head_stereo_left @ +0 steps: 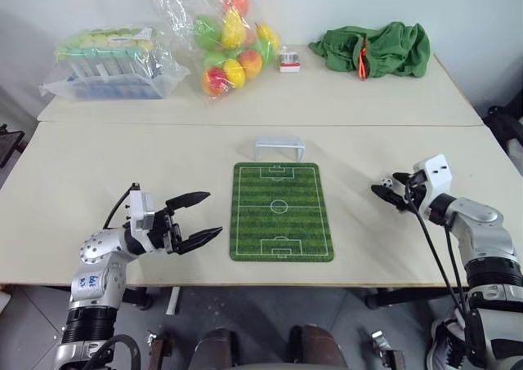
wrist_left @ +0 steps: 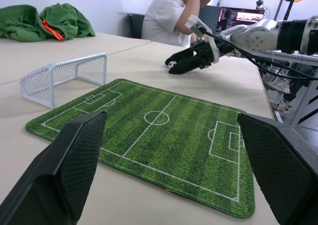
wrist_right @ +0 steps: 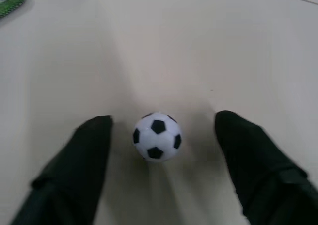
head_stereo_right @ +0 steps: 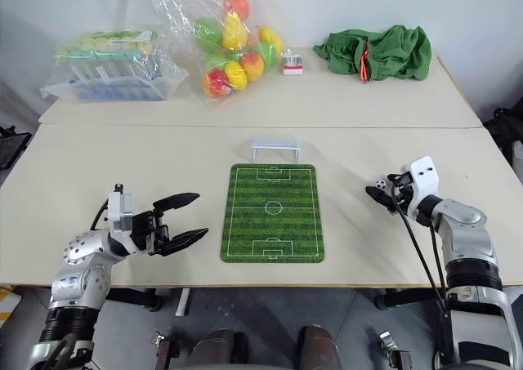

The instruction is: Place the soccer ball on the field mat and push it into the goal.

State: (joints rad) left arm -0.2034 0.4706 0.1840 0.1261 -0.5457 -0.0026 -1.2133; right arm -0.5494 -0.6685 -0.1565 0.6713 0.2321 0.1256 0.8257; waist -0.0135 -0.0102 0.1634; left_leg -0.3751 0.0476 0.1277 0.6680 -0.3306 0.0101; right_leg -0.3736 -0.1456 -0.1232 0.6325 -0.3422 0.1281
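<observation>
Both grippers are being held low over the near table, one at each side of the field mat (head_stereo_left: 282, 211). At the robot's right, the right gripper (wrist_right: 158, 138) is being kept with its fingers (wrist_right: 79, 160) spread, and the soccer ball (wrist_right: 157, 136) is sitting on the bare tabletop in the gap between them; a clear space is being left on either side of the ball, so nothing is being pinched. In the head view the ball (head_stereo_left: 386, 182) is being seen well to the right of the mat, just at the tips of that gripper. The left gripper (head_stereo_left: 200, 217) is being held wide open and empty, its fingers being pointed toward the mat's left edge. The mat is lying flat near the middle of the table (head_stereo_left: 98, 174), and the goal (head_stereo_left: 279, 148) is standing upright just beyond its far short edge. On the far table, a bag of toy fruit (head_stereo_left: 229, 43), a green cloth (head_stereo_left: 376, 50) and a small red-and-white box (head_stereo_left: 289, 61) are lying well apart from the mat. A seated person (wrist_left: 176, 14) is being shown in the left wrist view.
</observation>
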